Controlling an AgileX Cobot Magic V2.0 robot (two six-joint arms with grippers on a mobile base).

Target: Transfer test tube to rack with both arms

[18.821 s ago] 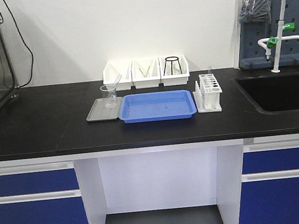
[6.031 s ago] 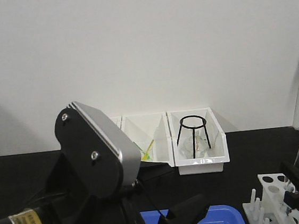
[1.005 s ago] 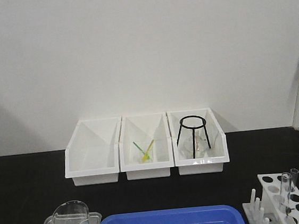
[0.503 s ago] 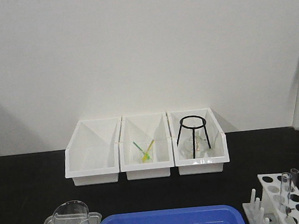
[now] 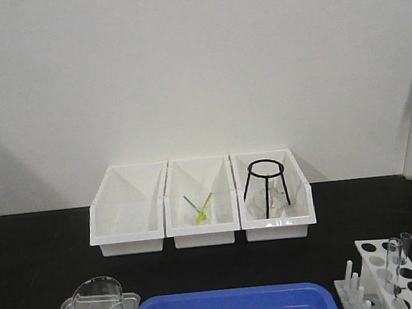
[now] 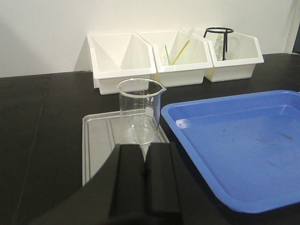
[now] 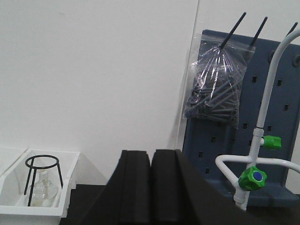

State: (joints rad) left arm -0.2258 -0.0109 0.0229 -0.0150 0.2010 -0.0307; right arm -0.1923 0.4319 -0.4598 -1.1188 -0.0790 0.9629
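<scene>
The white rack (image 5: pixel 389 280) stands at the lower right of the front view with its pegs on its left side. A clear test tube (image 5: pixel 394 254) stands upright in one of its holes, and another slim tube (image 5: pixel 405 243) stands just behind it. Neither arm shows in the front view. In the left wrist view my left gripper (image 6: pixel 145 151) is shut with nothing between its fingers, just short of the grey tray. My right gripper (image 7: pixel 151 157) is shut and empty, raised and facing the back wall.
A wide clear beaker (image 6: pixel 139 110) stands on a grey tray (image 6: pixel 98 145), beside a blue tray (image 6: pixel 243 140). Three white bins (image 5: pixel 200 201) line the wall; the right one holds a black wire stand (image 5: pixel 267 187). A white tap with green knobs (image 7: pixel 253 177) and a blue pegboard (image 7: pixel 279 103) are at right.
Nothing has visibly changed over the last second. Six seconds ago both arms were in the front view, one gripper holding a tube at the rack; both have left that view.
</scene>
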